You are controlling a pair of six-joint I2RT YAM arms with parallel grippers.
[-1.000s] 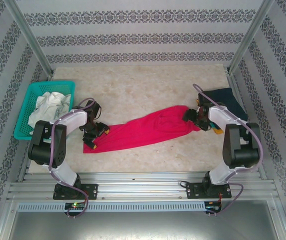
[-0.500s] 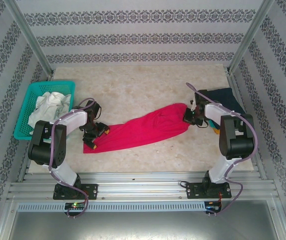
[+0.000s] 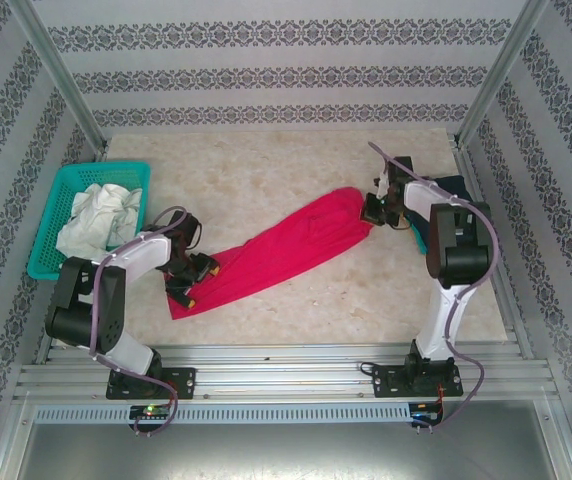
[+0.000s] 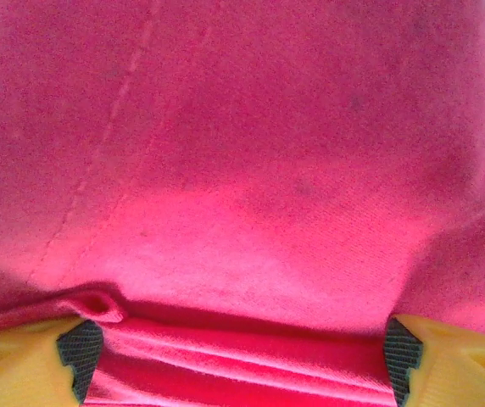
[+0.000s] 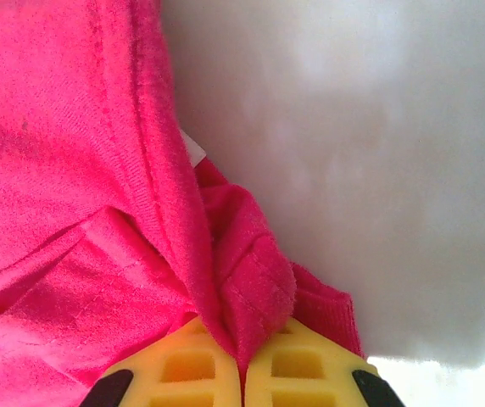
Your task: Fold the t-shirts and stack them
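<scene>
Left hand (image 3: 188, 282), near the bench's (image 3: 266, 165) front left corner: yellow fingers (image 4: 22, 360) spread wide, pressed down on the near end of the pink shirt (image 3: 276, 250) with cloth bunched between them, not clamped.

Pink shirt: one long rumpled strip, lying slantwise on the bench from front left up toward the right edge.

Right hand (image 3: 370, 210), by the right edge: fingers (image 5: 192, 369) closed together, pinching a fold of the pink shirt's far end.

Basket (image 3: 44, 255), teal mesh, at the left edge: holds crumpled white cloth (image 3: 101, 210).

Navy shirt (image 3: 454, 186), at the right edge beyond the right hand, partly hidden by the arm.
</scene>
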